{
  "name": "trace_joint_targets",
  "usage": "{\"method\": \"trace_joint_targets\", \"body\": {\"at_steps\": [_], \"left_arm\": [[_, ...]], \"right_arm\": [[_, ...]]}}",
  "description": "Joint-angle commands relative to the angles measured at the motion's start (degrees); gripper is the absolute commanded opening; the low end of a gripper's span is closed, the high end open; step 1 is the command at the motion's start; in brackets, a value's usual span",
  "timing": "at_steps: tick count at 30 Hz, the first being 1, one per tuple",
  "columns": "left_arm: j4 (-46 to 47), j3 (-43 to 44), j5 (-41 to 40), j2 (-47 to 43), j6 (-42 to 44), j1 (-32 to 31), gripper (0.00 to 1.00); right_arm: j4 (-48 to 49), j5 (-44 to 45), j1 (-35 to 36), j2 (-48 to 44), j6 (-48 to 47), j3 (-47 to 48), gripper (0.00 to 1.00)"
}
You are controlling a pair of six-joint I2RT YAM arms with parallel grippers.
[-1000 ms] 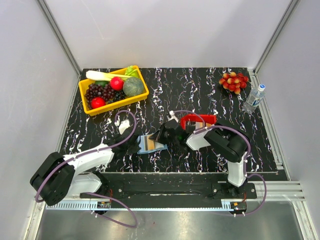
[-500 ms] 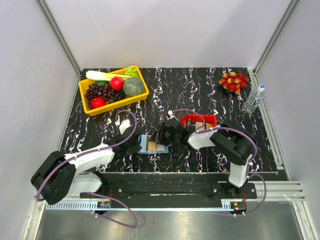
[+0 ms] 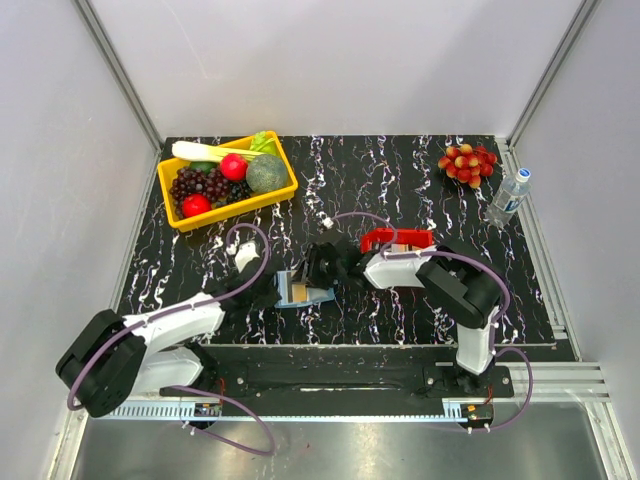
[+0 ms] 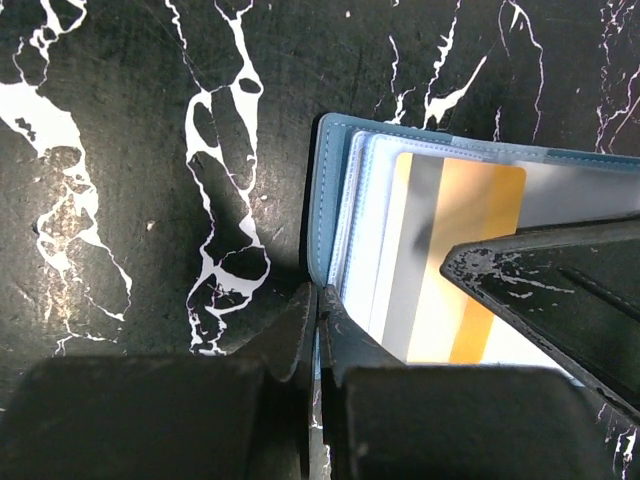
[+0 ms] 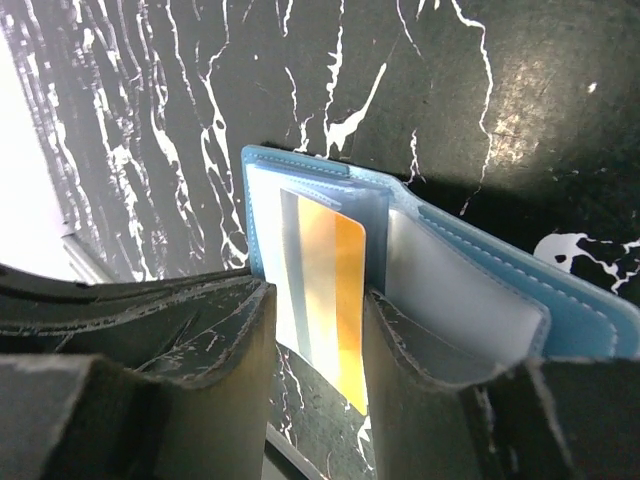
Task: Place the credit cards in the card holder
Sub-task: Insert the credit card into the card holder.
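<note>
My right gripper [image 5: 318, 300] stands partly open, one dark finger on each side of a thin orange-gold plastic card [image 5: 325, 290] with a grey stripe, and it clamps nothing. That card sits in a clear inner pocket of the small steel-blue folding card holder [image 5: 580, 320], in the middle of the right wrist view, with its near end sticking out toward me. A second clear plastic sleeve [image 5: 450, 290] lies just to the right of it.

My left gripper [image 4: 318, 300] is pressed together at the bottom centre of the left wrist view. Its tips touch the lower corner of the card holder's stitched blue cover [image 4: 322, 200]. I cannot tell whether the thin edge is caught between them. The same card [image 4: 460, 260] shows to the right, inside the clear sleeves.

From above, the card holder [image 3: 300, 290] lies open at the centre of the frame on the black white-veined table [image 3: 400, 180], between my two grippers. Just right of centre is a small red rectangular plastic tray [image 3: 375, 240], partly hidden by my right arm, and I cannot make out what is in it. At upper left, a yellow plastic bin [image 3: 240, 207] holds dark purple grapes [image 3: 200, 185], red round fruits [image 3: 233, 167], a green round vegetable [image 3: 265, 172] and a white stalk [image 3: 205, 152]. At upper right, a bunch of red and yellow grapes [image 3: 466, 162] lies loose on the table, and a clear plastic bottle with a blue cap [image 3: 508, 197] is near the right edge.
</note>
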Motion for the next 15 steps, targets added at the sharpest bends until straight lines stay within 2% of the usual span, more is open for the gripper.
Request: {"method": "trace_joint_targets", "body": {"at_steps": [1,8,10,15], "left_arm": [[-2.3,-2.7,3.3,-0.6,-1.1,0.0,0.00],[-1.3,-3.8,3.8,-3.5,-2.2,-0.1,0.00],[-1.5,-4.3,3.5,-4.4,-2.5,0.0,0.00],[-1.1,-5.3,3.2,-5.7,-2.7,-0.1,0.00]], "right_arm": [[-13.8,4.1,3.3,2.7,-0.7,5.3,0.44],[-26.2,12.0,6.4,4.0,0.0,9.5,0.44],[-29.4,15.7,6.3,2.9,-1.4,10.5,0.40],[-30.3,14.2,6.4,2.8,-3.1,12.4,0.34]]}}
